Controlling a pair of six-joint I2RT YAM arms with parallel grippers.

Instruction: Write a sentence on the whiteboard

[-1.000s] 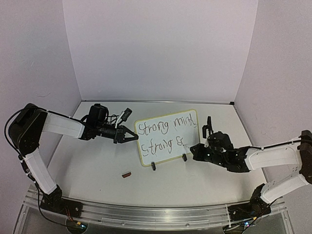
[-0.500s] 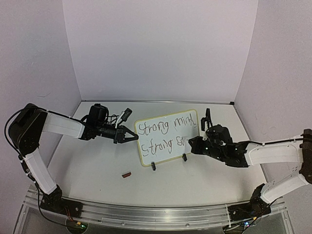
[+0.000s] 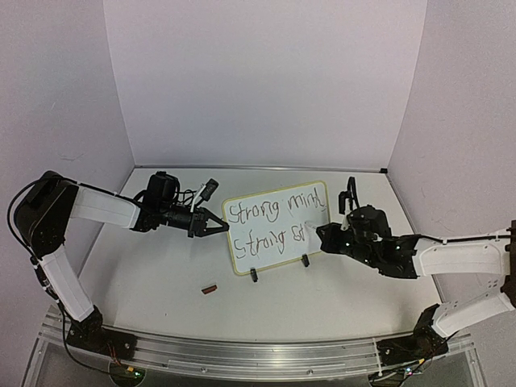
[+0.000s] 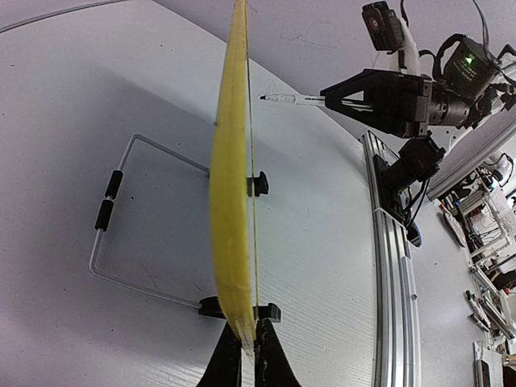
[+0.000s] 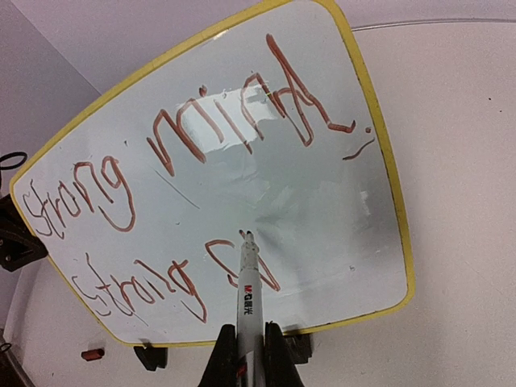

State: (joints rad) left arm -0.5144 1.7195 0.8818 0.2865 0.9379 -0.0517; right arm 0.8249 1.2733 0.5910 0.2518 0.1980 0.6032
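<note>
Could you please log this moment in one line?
left tool: shut on whiteboard | right tool: shut on marker, tip at sentence

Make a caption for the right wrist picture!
Right end effector points a marker at the unfinished sentence on the whiteboard.

A small yellow-framed whiteboard stands on the table, its handwriting reading "Strong mind" above "Strong" and an unfinished word. The left gripper meets the board's left edge, and the right gripper sits at its right side, by the end of the lower line. A small dark red piece lies on the table in front of the board, apart from it.
</note>
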